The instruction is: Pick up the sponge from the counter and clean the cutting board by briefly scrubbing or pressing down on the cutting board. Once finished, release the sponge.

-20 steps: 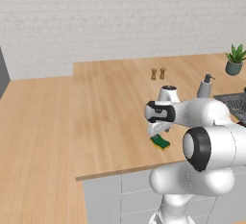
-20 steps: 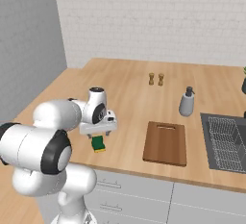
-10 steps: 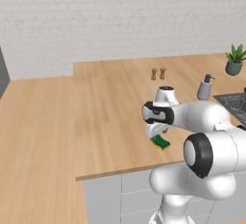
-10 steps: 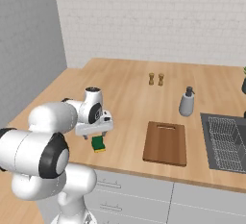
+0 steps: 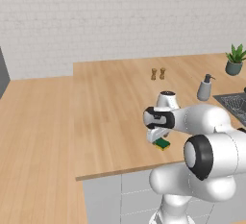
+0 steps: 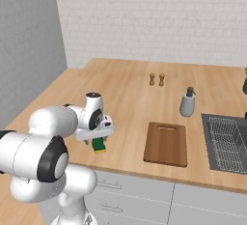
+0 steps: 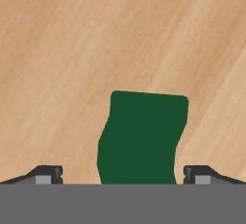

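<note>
Nearest, at the front part of the counter, hanging directly over the sponge with the gripper pointed straight down, probably so that a grasp from above becomes possible. Jaws spread fully wide, holding nothing, one fingertip on each side of the dark green scrub top and apart from it, with room left for closing on the yellow foam sides. Sponge lying flat on the light wood, green face up, close to the counter's front edge and partly hidden under the hand in both base views; lift not yet done. Further to the robot's right, well apart from the sponge, the dark cutting board lying flat and bare near the same front edge, ready for scrubbing. Beyond the board, a grey soap dispenser standing upright beside the sink. Farthest, two small wooden shakers standing side by side near the white brick wall.
</note>
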Motion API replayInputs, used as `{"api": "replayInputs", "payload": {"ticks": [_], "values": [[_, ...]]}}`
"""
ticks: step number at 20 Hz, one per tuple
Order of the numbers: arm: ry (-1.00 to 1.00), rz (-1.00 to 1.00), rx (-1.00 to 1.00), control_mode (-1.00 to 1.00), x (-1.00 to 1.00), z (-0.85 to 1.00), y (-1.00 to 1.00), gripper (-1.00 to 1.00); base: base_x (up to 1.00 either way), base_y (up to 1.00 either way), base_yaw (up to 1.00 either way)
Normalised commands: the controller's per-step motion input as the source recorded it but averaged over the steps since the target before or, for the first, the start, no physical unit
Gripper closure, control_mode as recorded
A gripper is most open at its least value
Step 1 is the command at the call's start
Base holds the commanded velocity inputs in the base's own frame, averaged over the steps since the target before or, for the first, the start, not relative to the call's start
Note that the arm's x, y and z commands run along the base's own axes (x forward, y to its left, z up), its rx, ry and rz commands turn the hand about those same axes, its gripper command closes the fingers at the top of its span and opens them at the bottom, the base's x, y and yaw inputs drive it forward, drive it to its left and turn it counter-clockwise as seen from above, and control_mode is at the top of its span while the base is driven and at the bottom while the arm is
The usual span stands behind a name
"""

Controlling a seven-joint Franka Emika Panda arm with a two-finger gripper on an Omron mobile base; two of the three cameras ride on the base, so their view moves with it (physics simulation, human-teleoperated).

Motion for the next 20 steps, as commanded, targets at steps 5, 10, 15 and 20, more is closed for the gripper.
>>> {"api": "replayInputs", "payload": {"ticks": [5,10,15,20], "values": [[0.00,0.00,0.00,-1.00,0.00,-0.23,-0.03,-1.00,0.00,0.00,0.00],[0.00,0.00,0.00,-1.00,0.00,-0.24,0.00,-1.00,0.00,0.00,0.00],[0.00,0.00,0.00,-1.00,0.00,-0.21,0.00,1.00,0.00,0.00,0.00],[-0.06,0.00,0.00,-1.00,0.00,0.00,0.00,1.00,0.00,0.00,0.00]]}}
